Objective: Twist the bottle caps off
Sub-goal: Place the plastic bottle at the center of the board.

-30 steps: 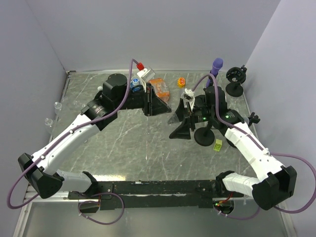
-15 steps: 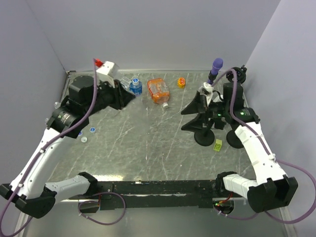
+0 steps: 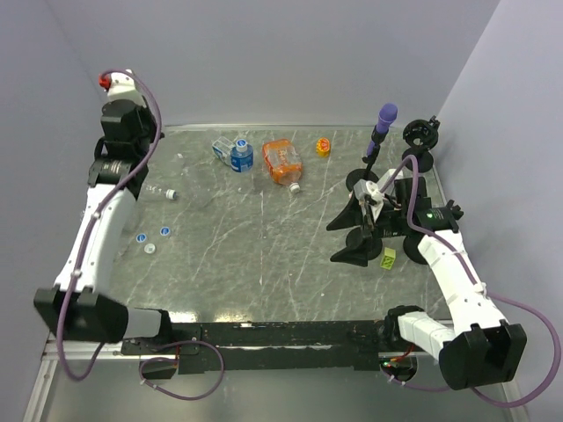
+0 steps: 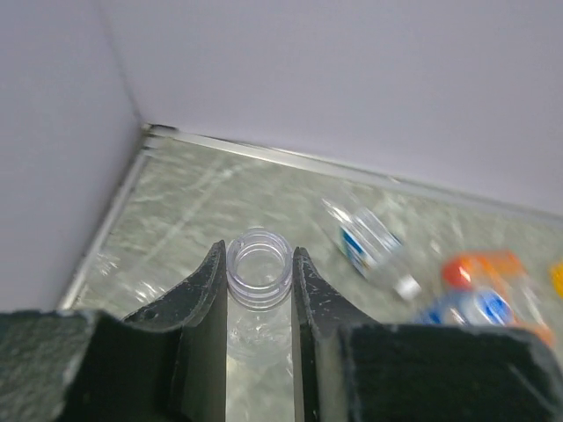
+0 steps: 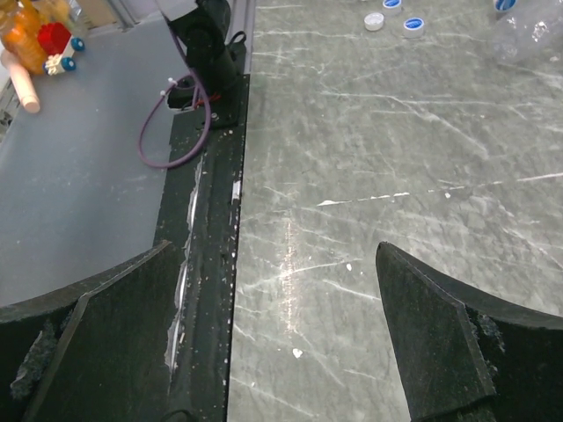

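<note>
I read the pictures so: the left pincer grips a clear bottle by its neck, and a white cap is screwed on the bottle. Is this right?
Not quite. The left pincer does grip the clear bottle by its neck, but no cap is on it: the mouth is open and the threaded rim is bare. The left wrist view shows this.
</note>
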{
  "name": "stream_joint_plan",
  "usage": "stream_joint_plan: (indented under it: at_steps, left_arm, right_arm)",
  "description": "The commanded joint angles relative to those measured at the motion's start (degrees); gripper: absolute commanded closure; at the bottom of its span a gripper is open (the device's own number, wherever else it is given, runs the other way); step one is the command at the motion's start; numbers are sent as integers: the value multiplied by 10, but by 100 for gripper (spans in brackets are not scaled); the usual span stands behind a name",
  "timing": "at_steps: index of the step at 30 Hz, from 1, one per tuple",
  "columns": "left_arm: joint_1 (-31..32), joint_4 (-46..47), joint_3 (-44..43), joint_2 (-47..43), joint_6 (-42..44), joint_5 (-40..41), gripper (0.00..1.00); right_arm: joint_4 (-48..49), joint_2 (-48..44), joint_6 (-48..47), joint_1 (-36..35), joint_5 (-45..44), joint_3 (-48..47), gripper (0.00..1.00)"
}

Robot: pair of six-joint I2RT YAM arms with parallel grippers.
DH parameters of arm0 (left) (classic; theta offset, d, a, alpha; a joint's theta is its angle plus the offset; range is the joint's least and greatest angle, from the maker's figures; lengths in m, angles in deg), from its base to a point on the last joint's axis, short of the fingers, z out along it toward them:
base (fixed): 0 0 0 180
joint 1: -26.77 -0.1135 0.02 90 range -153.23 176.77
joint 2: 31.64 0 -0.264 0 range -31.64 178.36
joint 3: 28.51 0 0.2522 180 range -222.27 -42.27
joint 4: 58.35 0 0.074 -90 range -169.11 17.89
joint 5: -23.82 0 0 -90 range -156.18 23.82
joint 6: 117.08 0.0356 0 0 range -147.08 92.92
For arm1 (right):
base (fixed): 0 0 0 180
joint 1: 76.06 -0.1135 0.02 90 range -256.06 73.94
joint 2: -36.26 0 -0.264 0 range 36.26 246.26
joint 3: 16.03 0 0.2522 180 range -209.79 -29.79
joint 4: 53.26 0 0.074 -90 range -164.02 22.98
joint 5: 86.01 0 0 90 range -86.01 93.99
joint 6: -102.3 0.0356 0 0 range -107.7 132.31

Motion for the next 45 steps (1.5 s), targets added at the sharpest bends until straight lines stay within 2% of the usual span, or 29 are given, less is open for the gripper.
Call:
stream_joint_plan:
  at_steps: [1, 4, 9, 18, 28, 40, 45]
  left_arm:
    - [-48, 123, -24, 66, 2, 12, 99]
    - [-76, 169, -20, 115, 7, 12, 99]
    - [-80, 234, -18, 180, 46, 33, 99]
    - [-97, 270, -35, 267, 40, 18, 99]
    - [-106, 305, -4, 297, 21, 7, 96]
    - [-109, 290, 8, 313, 16, 4, 90]
    - [-110, 296, 23, 306, 12, 6, 79]
  right_arm:
    - [-50, 0, -105, 6, 44, -7, 1]
    - [-43, -7, -103, 7, 36, -3, 1]
    - [-53, 7, -113, 6, 34, -7, 1]
    - [-82, 31, -139, 6, 34, -19, 1]
    - [-85, 34, -143, 7, 28, -19, 1]
    - [-86, 35, -145, 6, 28, -19, 1]
    - [-88, 38, -146, 6, 29, -19, 1]
